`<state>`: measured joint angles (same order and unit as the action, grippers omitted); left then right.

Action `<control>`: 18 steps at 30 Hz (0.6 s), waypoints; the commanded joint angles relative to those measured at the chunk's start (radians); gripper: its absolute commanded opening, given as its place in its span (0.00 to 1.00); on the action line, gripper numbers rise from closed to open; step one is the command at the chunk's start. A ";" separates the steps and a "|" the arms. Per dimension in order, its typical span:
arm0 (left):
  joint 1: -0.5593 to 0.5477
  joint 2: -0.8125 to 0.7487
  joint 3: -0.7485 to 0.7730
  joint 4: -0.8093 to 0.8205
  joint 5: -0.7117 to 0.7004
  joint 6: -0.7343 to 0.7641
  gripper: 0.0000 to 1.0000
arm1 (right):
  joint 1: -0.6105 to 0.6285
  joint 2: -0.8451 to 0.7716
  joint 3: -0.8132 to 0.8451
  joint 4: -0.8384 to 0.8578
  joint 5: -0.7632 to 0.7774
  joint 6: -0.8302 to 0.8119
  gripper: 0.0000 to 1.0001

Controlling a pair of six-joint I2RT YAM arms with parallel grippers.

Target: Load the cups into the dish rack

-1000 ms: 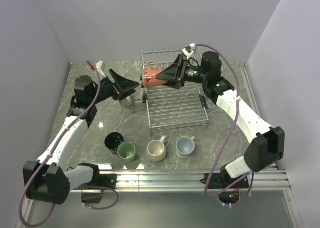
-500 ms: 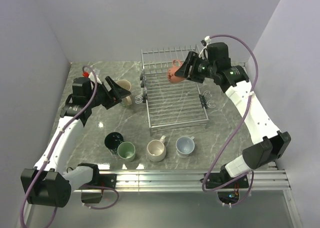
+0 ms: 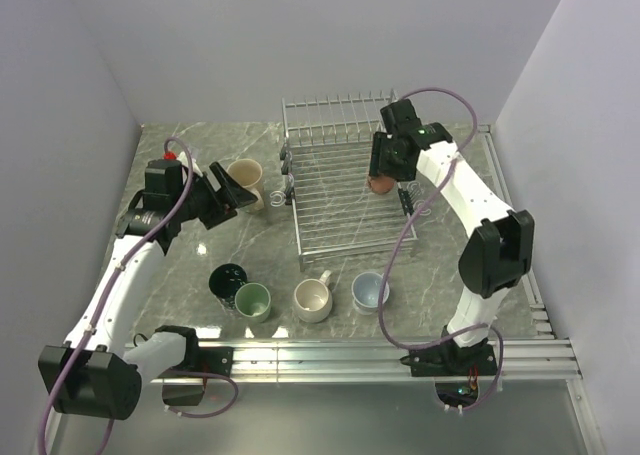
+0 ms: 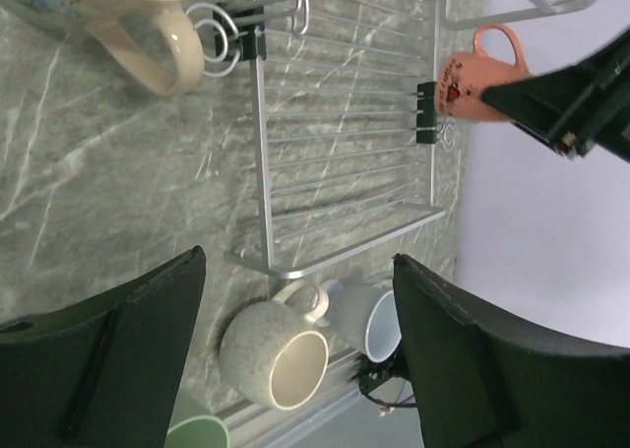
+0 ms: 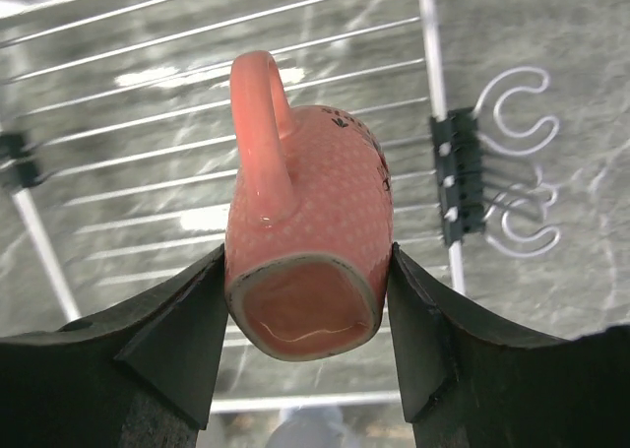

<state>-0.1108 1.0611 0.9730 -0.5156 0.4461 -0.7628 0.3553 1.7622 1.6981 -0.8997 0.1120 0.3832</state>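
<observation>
Right gripper clamping small salmon-pink ceramic mug at right edge of silver wire dish rack, left gripper gaping wide beside tall cream mug off rack's left edge.

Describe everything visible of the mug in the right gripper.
The pink mug is glossy ceramic, speckled with pale dots, with dark print on one side and a loop handle. The right gripper clamps its sides near the base, which faces the wrist camera. It hangs over the right edge of the rack; contact with the wires is unclear.
</observation>
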 commanded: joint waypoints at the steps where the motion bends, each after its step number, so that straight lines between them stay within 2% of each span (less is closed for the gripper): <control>1: -0.009 -0.024 0.067 -0.060 -0.020 0.036 0.82 | -0.004 0.054 0.081 0.074 0.101 -0.015 0.00; 10: -0.023 0.014 0.181 -0.190 -0.055 0.080 0.82 | -0.004 0.261 0.176 0.133 0.166 0.017 0.00; 16: -0.023 -0.009 0.193 -0.261 -0.084 0.103 0.81 | -0.006 0.267 0.141 0.232 0.184 0.060 0.01; 18: -0.023 -0.027 0.185 -0.281 -0.096 0.106 0.81 | -0.006 0.257 0.118 0.255 0.178 0.074 0.21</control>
<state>-0.1299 1.0702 1.1305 -0.7437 0.3813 -0.6899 0.3573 2.0377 1.8252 -0.7597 0.2531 0.4088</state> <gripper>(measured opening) 0.816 0.659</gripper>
